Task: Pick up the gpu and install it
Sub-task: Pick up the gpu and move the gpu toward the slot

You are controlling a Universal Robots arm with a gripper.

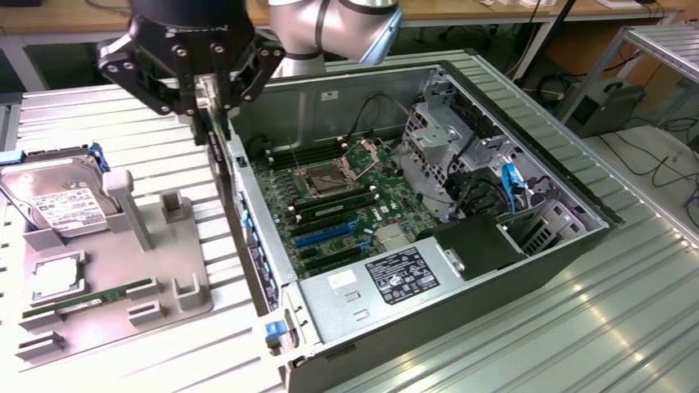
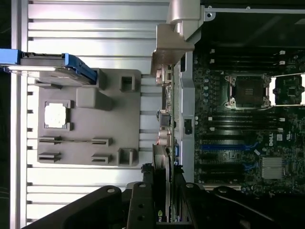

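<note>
My gripper (image 1: pixel 211 98) is shut on the gpu (image 1: pixel 218 143), a thin dark card that hangs edge-on below the fingers. It is in the air over the near-left wall of the open computer case (image 1: pixel 278 295). In the wrist view the gpu (image 2: pixel 166 164) runs away from the gripper (image 2: pixel 164 195), and its silver bracket (image 2: pixel 172 45) is at the far end. The card lies along the case wall, between the grey holder and the motherboard (image 2: pixel 243 124). The motherboard's blue slots (image 1: pixel 327 234) are to the exterior view's right of the card and lower.
A grey holder (image 1: pixel 164 278) at the exterior view's left carries a hard drive (image 1: pixel 55 205), a processor chip (image 1: pixel 57 278) and a green memory stick (image 1: pixel 87 299). Inside the case are a drive cage (image 1: pixel 437 139), cables and a power supply (image 1: pixel 399 274). The ribbed metal table (image 1: pixel 568 327) surrounds it.
</note>
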